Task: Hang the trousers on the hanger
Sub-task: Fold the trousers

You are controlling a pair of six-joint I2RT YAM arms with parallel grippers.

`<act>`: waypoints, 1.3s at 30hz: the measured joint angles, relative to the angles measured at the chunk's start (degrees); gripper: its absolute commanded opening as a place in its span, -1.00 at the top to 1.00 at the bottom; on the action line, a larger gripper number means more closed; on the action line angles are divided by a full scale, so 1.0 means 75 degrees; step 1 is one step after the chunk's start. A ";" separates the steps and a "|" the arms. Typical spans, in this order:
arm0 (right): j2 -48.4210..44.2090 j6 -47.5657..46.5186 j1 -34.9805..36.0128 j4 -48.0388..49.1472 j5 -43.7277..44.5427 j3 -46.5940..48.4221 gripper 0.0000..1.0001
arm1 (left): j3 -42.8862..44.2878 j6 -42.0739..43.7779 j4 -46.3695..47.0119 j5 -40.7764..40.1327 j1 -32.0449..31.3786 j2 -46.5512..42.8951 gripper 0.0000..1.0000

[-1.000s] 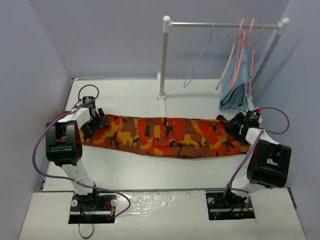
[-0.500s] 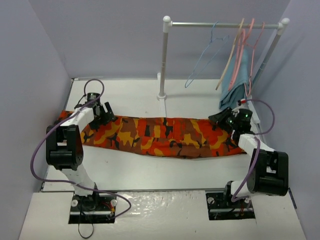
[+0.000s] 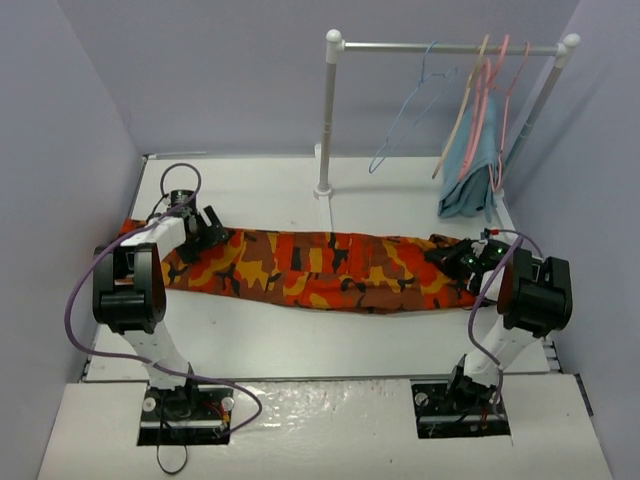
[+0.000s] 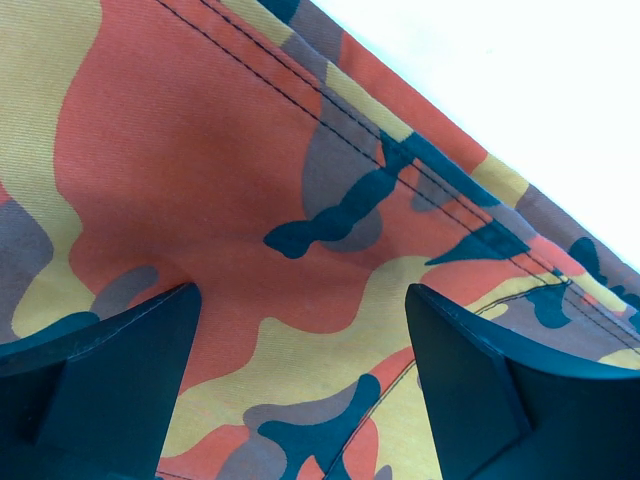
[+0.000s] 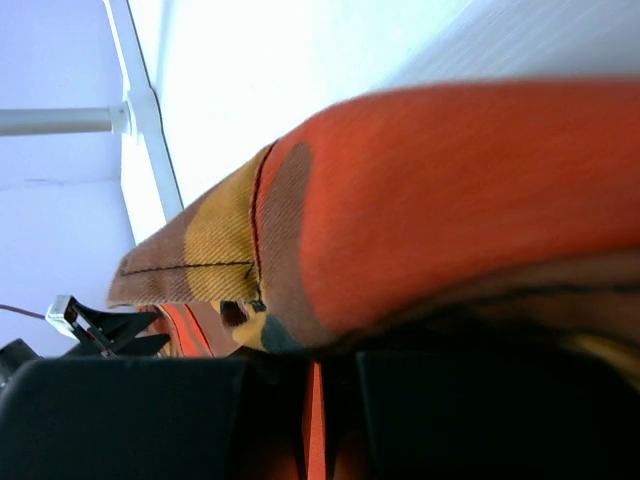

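Observation:
The camouflage trousers [image 3: 330, 270] lie stretched flat across the table from left to right. My left gripper [image 3: 205, 233] hovers low over their left end. In the left wrist view it [image 4: 302, 300] stands open, with printed cloth [image 4: 250, 200] showing between its dark fingers [image 4: 110, 380]. My right gripper [image 3: 452, 256] is at the trousers' right end. In the right wrist view it [image 5: 315, 365] is shut on a fold of the orange fabric [image 5: 450, 200], which bunches up above the jaws. The light-blue wire hanger [image 3: 405, 110] hangs from the rail at the back.
A white rail [image 3: 450, 48] on two posts stands at the back right. It carries a tan wooden hanger [image 3: 462, 105], pink hangers [image 3: 480, 110] and a teal cloth [image 3: 470, 170]. Grey walls close in both sides. The rail's left post base [image 3: 323, 195] sits just behind the trousers.
My right gripper has closed on the trousers' right end, and its arm has shifted and lowered there. The left gripper has edged slightly along the left end and stayed open.

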 measured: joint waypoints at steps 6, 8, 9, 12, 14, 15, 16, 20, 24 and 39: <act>-0.0439 0.0082 -0.0327 -0.0089 0.0196 0.0081 1.00 | -0.0040 -0.0116 0.0056 0.0121 0.0060 -0.0048 -0.63; -0.0828 0.0131 -0.0390 -0.0207 0.0373 0.0082 1.00 | -0.0040 -0.0135 0.0052 0.0122 0.0064 -0.0054 -0.63; -0.1095 0.0145 -0.0408 -0.0253 0.0460 0.0081 1.00 | -0.0040 -0.0141 0.0051 0.0123 0.0067 -0.0054 -0.63; -0.1843 0.0155 -0.0436 -0.0305 0.0750 0.0079 1.00 | -0.0037 -0.0169 0.0047 0.0130 0.0075 -0.0054 -0.63; -0.1993 0.0129 -0.0480 -0.0252 0.0886 0.0081 1.00 | -0.0028 -0.0187 0.0039 0.0151 0.0092 -0.0049 -0.62; -0.1959 0.0123 -0.0513 -0.0212 0.0932 0.0081 1.00 | -0.0020 -0.0196 0.0033 0.0161 0.0098 -0.0044 -0.62; -0.1829 0.0125 -0.0554 -0.0159 0.0959 0.0080 1.00 | -0.0010 -0.0206 0.0025 0.0170 0.0100 -0.0037 -0.62; -0.0894 0.0108 -0.0766 -0.0091 0.1037 0.0079 1.00 | 0.0013 -0.0237 0.0000 0.0171 0.0110 -0.0022 -0.62; -0.0220 -0.0013 -0.1018 -0.0246 0.1068 0.0136 1.00 | 0.0016 -0.0286 -0.0006 0.0220 0.0148 -0.0024 -0.63; -0.2959 -0.1756 0.1025 -0.4285 0.3197 0.2136 0.94 | 0.0013 -0.0305 -0.0058 0.0291 0.0210 -0.0065 -0.63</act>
